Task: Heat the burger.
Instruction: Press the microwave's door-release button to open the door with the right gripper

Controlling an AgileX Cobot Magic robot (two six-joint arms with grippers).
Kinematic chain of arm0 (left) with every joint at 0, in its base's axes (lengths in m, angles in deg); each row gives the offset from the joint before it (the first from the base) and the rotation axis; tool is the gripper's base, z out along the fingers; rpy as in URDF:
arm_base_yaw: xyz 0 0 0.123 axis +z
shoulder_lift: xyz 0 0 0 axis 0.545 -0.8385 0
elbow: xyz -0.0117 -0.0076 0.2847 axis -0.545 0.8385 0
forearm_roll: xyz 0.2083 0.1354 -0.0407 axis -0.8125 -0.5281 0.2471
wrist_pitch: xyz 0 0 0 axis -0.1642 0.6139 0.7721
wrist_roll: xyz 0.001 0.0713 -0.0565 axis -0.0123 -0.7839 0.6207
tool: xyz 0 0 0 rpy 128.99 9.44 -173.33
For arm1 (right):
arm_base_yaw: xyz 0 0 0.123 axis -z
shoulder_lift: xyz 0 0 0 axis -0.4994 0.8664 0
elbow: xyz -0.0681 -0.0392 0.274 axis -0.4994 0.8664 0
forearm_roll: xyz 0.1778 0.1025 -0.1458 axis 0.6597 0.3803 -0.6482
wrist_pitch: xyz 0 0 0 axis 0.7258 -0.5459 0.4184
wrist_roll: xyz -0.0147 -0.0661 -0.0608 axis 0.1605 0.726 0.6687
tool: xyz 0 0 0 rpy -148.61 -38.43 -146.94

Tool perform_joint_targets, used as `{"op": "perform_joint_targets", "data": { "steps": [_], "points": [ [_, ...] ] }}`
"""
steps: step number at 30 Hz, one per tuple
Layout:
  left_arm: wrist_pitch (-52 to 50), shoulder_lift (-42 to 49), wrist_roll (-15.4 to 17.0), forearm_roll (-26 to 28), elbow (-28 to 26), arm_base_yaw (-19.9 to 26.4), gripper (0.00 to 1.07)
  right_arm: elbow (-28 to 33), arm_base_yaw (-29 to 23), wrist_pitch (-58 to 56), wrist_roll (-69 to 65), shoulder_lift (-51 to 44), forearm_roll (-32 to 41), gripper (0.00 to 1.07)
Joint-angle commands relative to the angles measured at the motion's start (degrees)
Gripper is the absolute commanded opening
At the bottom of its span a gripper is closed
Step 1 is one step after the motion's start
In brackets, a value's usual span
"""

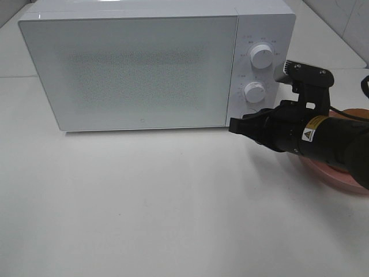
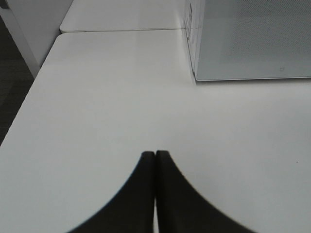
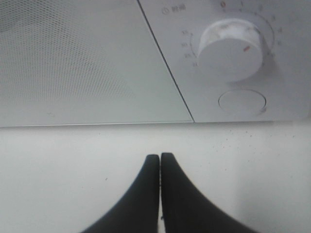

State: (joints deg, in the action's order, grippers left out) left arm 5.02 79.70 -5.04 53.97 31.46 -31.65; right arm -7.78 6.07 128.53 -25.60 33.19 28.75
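Note:
The burger is partly in view on the pink plate at the right, behind my right arm. A white microwave [image 1: 132, 63] stands at the back of the table with its door shut. My right gripper [image 1: 233, 124] is shut and empty, low in front of the microwave's control panel, just below the lower knob [image 1: 254, 91] and near the round door button [image 3: 242, 102]. In the right wrist view its fingers [image 3: 160, 194] are pressed together, pointing at the seam between door and panel. My left gripper [image 2: 155, 194] is shut and empty over bare table left of the microwave [image 2: 252, 39]; it does not show in the high view.
A pink plate [image 1: 337, 173] lies at the right under my right arm, mostly hidden. An upper knob [image 1: 261, 56] sits on the panel. The white table [image 1: 144, 202] spreads in front of the microwave; its left edge [image 2: 22, 107] drops off.

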Motion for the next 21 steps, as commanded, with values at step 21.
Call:
{"op": "perform_joint_targets", "data": {
  "steps": [21],
  "points": [
    [-0.52,1.43,0.29,0.11,0.23,0.23,0.00,-3.78,-0.11,15.24,-45.26,10.71,7.62,0.00]
  ]
}}
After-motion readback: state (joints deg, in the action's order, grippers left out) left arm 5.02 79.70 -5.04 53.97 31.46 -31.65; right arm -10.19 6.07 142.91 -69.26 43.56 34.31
